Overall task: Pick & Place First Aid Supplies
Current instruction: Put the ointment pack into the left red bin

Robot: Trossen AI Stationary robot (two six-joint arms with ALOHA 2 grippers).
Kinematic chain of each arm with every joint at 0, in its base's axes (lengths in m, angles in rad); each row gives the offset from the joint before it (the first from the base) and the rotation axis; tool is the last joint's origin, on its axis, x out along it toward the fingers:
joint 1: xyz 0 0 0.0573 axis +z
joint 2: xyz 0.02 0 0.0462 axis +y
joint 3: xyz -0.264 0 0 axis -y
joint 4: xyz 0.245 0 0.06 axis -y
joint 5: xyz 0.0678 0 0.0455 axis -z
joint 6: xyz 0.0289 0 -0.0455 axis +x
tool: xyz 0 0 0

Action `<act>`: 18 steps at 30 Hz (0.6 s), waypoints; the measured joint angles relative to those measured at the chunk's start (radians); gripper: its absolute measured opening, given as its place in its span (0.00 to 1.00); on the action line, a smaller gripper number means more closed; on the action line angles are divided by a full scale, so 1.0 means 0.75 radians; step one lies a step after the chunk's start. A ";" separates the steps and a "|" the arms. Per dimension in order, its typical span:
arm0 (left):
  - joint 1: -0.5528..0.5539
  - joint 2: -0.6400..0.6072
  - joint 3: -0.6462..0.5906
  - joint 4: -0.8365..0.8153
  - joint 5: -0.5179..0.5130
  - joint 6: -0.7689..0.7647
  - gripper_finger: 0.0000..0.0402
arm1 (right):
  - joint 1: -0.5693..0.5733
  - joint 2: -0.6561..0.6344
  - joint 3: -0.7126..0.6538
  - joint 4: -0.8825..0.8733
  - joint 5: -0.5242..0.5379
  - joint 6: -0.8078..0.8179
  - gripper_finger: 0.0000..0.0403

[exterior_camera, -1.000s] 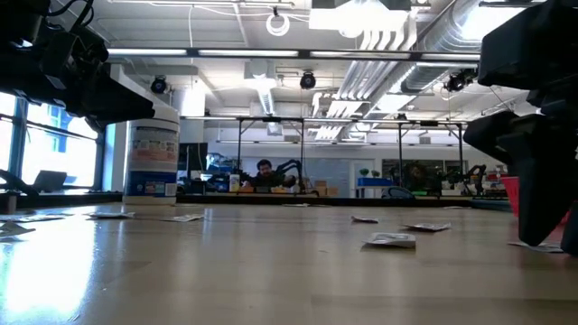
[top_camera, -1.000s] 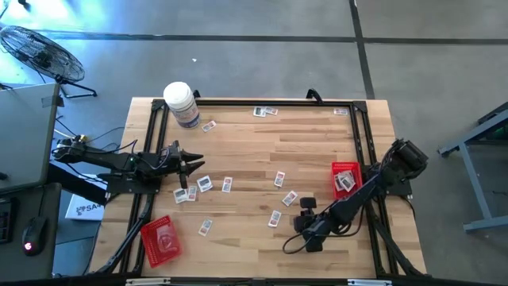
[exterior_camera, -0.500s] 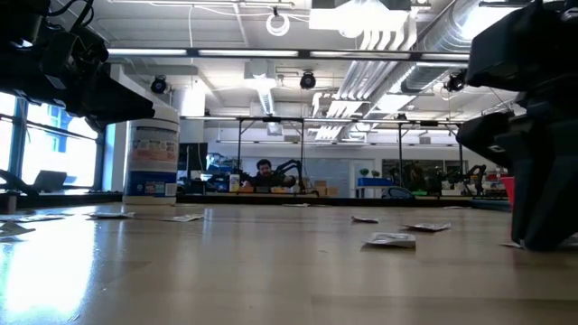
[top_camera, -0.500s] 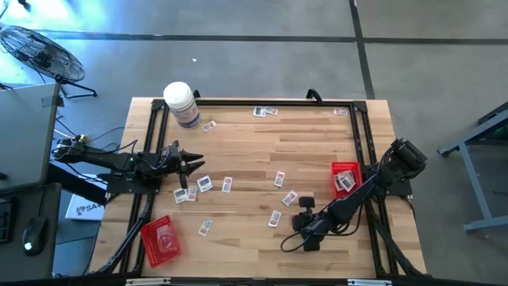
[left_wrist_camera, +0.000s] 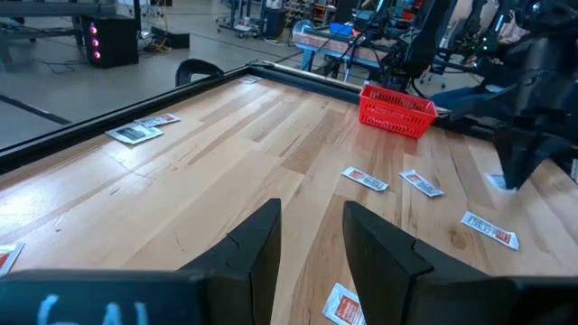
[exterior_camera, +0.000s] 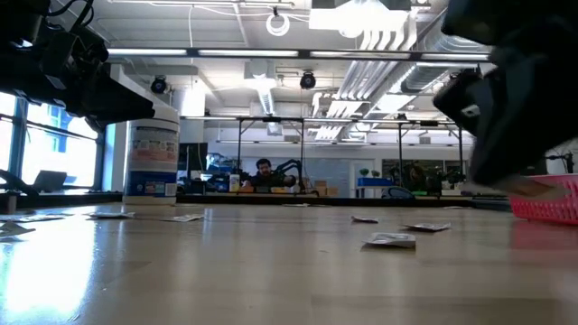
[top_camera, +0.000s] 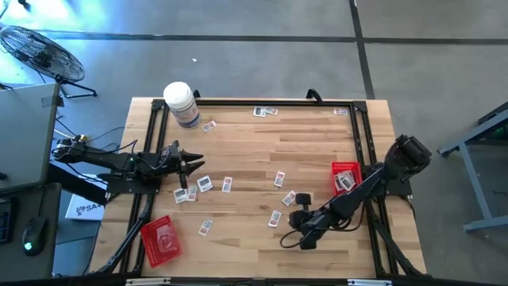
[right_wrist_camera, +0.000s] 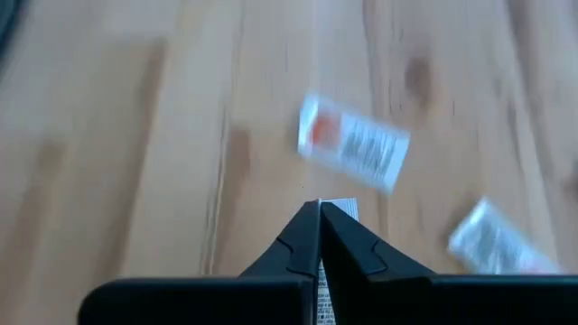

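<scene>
- Since a second ago my right claw (top_camera: 302, 241) has snapped its fingers together; in the right wrist view they meet at the tips (right_wrist_camera: 319, 213) with the edge of a white packet (right_wrist_camera: 340, 208) pinched between them.
- Seen from above, that claw has slid a little toward the left along the table's near edge, and in the low view it has lifted clear of the wood, so the right tray (exterior_camera: 551, 197) now shows where the arm hid it before.
- My left claw (top_camera: 194, 166) has not moved: it hangs over the left side of the table (top_camera: 317, 143), fingers (left_wrist_camera: 257, 242) apart at a narrow gap, holding nothing.
- Loose packets have kept their places: two just beyond my right claw's tips (right_wrist_camera: 353, 144), three near my left claw (top_camera: 205, 184), others scattered mid-table (top_camera: 279, 179) and along the far edge (top_camera: 265, 111).
- Right tray (top_camera: 344, 168), red, sits at the right rail; packets lie in it (top_camera: 345, 182), how many I cannot tell.
- Left tray (top_camera: 151, 233), red, sits at the near left corner; something pale lies in it (top_camera: 165, 241), too small to name.
- White jar (top_camera: 182, 103) stands at the far left corner, apart from both trays.
</scene>
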 joint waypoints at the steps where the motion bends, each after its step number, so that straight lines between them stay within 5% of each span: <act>1: 0.000 0.000 0.000 0.000 0.000 0.000 0.30 | -0.011 -0.008 0.000 0.043 0.001 -0.019 0.01; 11: 0.000 0.000 0.000 0.015 -0.007 0.000 0.30 | -0.213 -0.016 0.004 0.607 0.000 -0.350 0.01; 18: 0.000 0.000 0.000 0.134 -0.058 0.004 0.30 | -0.418 -0.014 0.004 0.907 -0.180 -0.527 0.00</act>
